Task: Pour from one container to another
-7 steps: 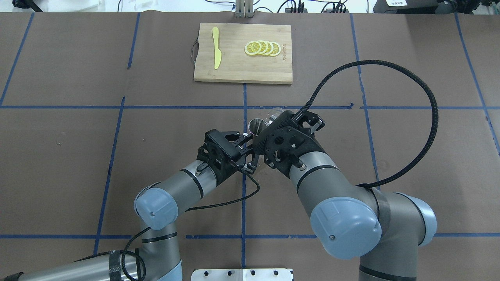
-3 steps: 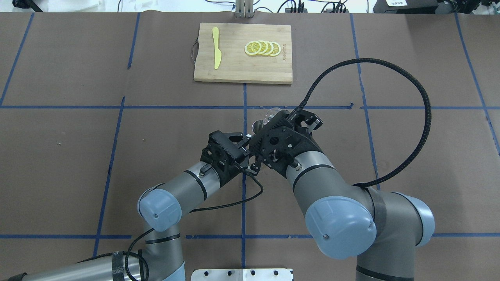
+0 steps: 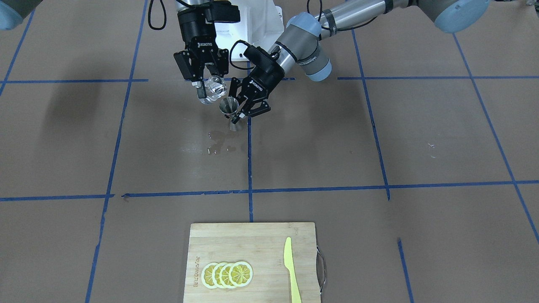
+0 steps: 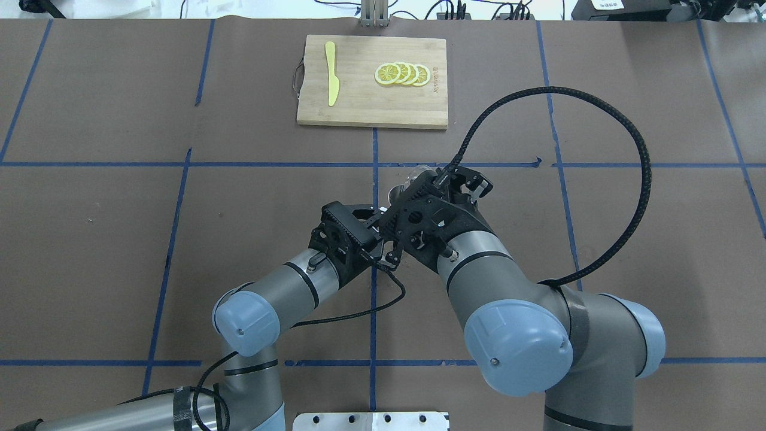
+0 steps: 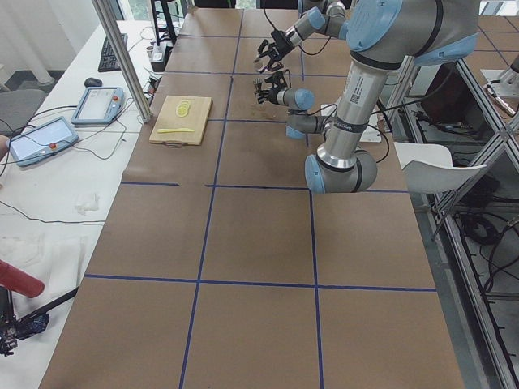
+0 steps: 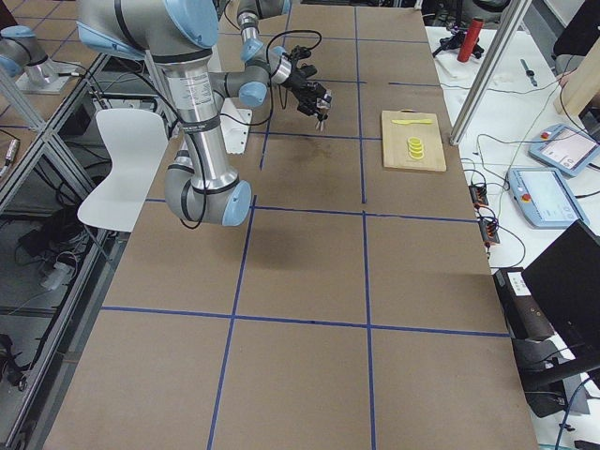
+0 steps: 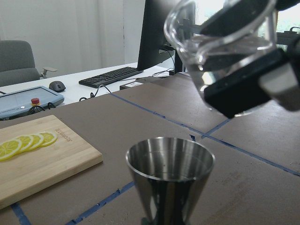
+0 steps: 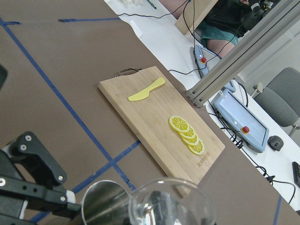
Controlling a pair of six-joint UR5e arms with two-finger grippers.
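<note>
Closest to the robot's base, the two arms are meeting over the middle of the table [image 4: 119,239]. The right gripper [image 3: 209,90] is clamping the glass cup [image 7: 220,51] between its closed fingers and holding it tipped, with clear liquid lying against its lowered side. The cup's lip is hanging above and just to one side of the jigger [image 7: 169,178]. The left gripper [image 3: 241,114] is pinching the jigger about its narrow waist and keeping it upright. Its foot is not touching the table.

To me the pour is just getting under way. No stream is showing, and I cannot make out whether anything is in the jigger. The next move is asking for a slow further tilt with the lip brought over the middle of that small mouth. A wet patch [image 3: 219,141] is glistening just beyond the jigger, so overshooting looks easy.

Farthest off, a cutting board [image 4: 371,108] is lying well apart.

Counting: two grippers, one cup, one jigger, one board, one yellow knife [image 4: 331,72], four lemon slices [image 4: 402,73].
</note>
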